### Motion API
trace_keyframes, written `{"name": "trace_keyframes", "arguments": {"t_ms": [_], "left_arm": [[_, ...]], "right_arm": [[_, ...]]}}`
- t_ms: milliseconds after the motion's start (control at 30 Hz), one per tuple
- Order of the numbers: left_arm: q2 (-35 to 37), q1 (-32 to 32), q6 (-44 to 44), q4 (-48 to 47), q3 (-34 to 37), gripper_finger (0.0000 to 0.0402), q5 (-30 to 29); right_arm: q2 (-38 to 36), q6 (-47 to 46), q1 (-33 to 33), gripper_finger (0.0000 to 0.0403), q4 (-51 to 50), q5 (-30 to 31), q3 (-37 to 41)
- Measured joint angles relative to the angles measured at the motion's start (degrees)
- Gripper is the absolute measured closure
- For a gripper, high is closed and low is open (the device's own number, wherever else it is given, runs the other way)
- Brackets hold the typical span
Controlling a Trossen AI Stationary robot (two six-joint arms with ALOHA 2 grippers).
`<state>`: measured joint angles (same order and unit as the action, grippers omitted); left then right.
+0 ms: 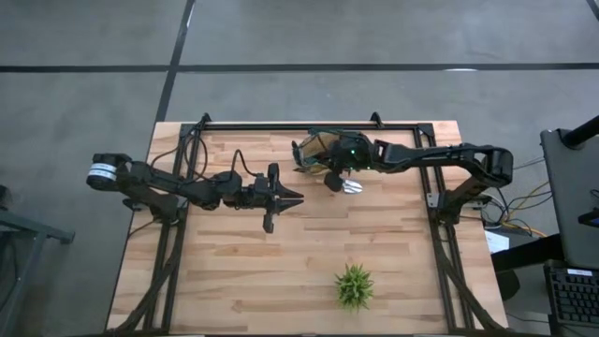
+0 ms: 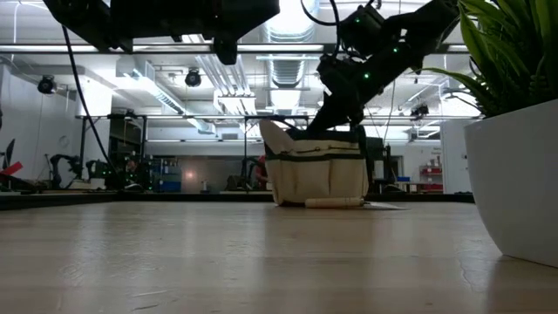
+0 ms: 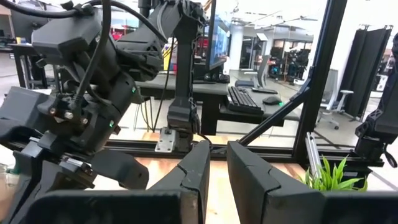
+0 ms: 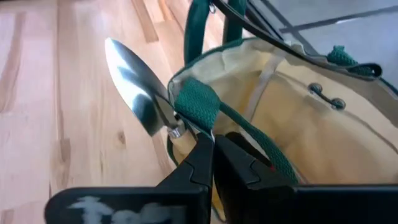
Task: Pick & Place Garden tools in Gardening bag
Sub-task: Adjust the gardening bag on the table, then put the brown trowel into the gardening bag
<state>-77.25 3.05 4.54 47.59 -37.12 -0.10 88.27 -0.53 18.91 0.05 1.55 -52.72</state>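
The right gripper (image 4: pixel 212 152) has its two dark fingers pressed together with no gap between the tips. They sit right at the rim of the gardening bag (image 4: pixel 311 137), just under a green handle strap (image 4: pixel 199 102) that crosses the tips; whether they pinch the strap or the bag's edge cannot be told. Just beside the tips, the shiny blade of the trowel (image 4: pixel 134 81) sticks out past the bag's edge over the wooden table (image 4: pixel 62 124).

In the high view the right arm reaches from the right edge of the frame toward the upper centre, its gripper (image 1: pixel 329 178) over the gardening bag (image 1: pixel 318 150), with the silvery trowel (image 1: pixel 352 186) showing just beside it. In the low view the bag (image 2: pixel 318 174) stands at centre, a pale handle (image 2: pixel 333 202) lying at its base.

The left gripper (image 1: pixel 298 197) hangs above the table left of centre, its arm stretched in from the left edge. Its fingers (image 3: pixel 196 171) stand a narrow gap apart and hold nothing.

A spiky green plant (image 1: pixel 354 285) stands at lower centre.
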Motion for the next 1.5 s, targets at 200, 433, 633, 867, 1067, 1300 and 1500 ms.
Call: {"name": "trace_keyframes", "arguments": {"t_ms": [200,433,633,867,1067,1300,1500], "left_arm": [[0.00,0.00,0.46,0.14,0.02,0.0342,0.00],[0.00,0.00,0.63,-0.06,0.02,0.0342,-0.02],[0.00,-0.04,0.63,-0.08,0.02,0.0342,-0.02],[0.02,-0.04,0.63,-0.10,0.09,0.0342,-0.02],[0.02,-0.02,0.63,-0.10,0.09,0.0342,-0.09],[0.02,-0.01,1.42,-0.08,0.09,0.0342,-0.26],[0.02,0.00,1.44,-0.34,0.09,0.0342,-0.26]], "right_arm": [[-1.45,0.89,0.51,0.0387,-0.67,-0.13,-0.19],[-6.62,1.10,0.50,0.0309,-7.58,-0.12,-0.17],[-12.71,2.99,-0.37,0.0239,-13.67,-0.25,-0.14],[-18.97,3.95,-4.29,0.0212,-22.52,-3.35,1.90],[-17.84,1.77,-7.87,0.0211,-23.39,-2.68,7.08],[-11.44,0.29,-8.14,0.0211,-22.73,1.14,8.90],[-5.38,2.61,-8.07,0.0211,-19.27,5.35,8.93]]}}
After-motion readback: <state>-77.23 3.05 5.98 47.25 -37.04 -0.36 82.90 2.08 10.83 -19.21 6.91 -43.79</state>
